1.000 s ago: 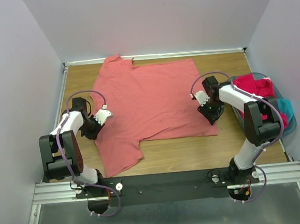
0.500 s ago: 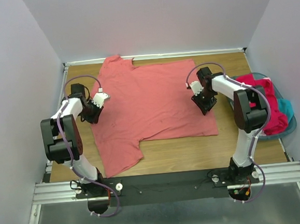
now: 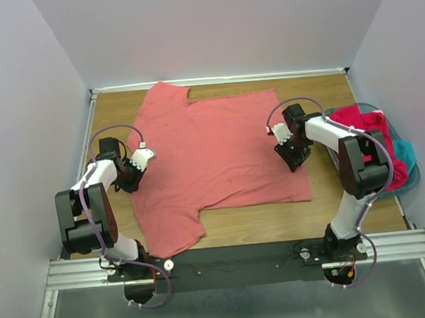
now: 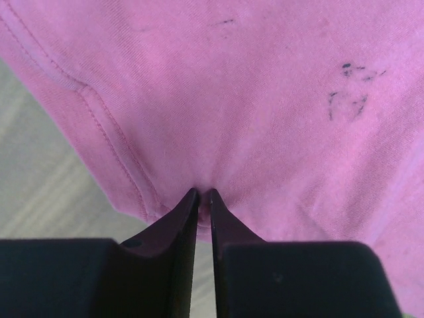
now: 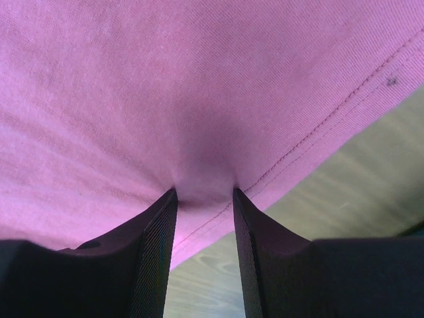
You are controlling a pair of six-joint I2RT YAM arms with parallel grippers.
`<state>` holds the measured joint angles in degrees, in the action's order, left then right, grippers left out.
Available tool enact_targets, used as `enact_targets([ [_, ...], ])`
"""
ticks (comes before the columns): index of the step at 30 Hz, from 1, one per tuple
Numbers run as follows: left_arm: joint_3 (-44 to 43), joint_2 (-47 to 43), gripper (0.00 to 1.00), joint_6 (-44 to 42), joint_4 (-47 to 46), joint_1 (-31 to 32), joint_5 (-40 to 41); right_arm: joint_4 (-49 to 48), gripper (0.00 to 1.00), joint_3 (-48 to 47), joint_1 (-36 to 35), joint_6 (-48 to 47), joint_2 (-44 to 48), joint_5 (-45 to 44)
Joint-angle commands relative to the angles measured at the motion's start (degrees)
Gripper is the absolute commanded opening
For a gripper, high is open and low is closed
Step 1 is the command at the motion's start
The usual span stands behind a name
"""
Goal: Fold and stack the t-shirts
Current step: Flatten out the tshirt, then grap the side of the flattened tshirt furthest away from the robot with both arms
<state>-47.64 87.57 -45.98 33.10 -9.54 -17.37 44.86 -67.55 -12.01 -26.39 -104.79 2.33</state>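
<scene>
left pincer: tips pressed almost together on a pucker of the salmon-pink t-shirt, at its left edge between the two sleeves; you have cloth here.
right pincer: fingers apart, straddling the stitched right-hand hem, with cloth bunched in the gap but not pinched; you have no grip on this side yet.
near sleeve: flat on the surface, pointing toward the arm bases.
shirt body: spread wide between your two arms, fairly smooth, with small dark marks near the left grip.
basket: off the shirt's right edge, holding a magenta-red t-shirt and a teal t-shirt in a heap.
far sleeve: reaches the back edge of the surface.
step in hand: you appear to be dragging the first shirt toward the arm bases to straighten it flat; nothing is folded or stacked.
next move: open the left fingers, move both hands back, then keep straightening the shirt on the table so the cloth does not skew.
</scene>
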Motion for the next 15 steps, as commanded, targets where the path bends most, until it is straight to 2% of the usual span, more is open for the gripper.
enact_targets([
  [1,3.17,-0.91,0.20,-1.48,7.06,-0.65,2.95,4.00,0.47,3.91,0.14,-1.47,2.83,1.98],
  [5,0.71,-1.79,0.20,-2.80,11.27,-0.65,0.94,4.97,0.47,2.25,0.15,-1.47,5.47,1.63],
  [8,-3.94,-1.97,0.21,-3.33,14.61,-0.65,-3.97,4.97,0.51,-4.24,1.28,-0.42,5.04,3.81],
  [9,-5.52,-1.36,0.22,-3.33,15.14,-0.57,-5.04,4.97,0.51,-8.96,1.55,0.80,4.17,4.43],
  [11,-10.95,-0.12,0.27,-2.46,15.33,-0.57,-7.15,5.06,0.52,-13.38,2.16,1.69,1.28,5.92],
  [15,-18.36,4.78,0.31,1.41,12.34,-0.65,-8.91,5.15,0.52,-21.38,2.08,3.45,-4.87,7.34],
])
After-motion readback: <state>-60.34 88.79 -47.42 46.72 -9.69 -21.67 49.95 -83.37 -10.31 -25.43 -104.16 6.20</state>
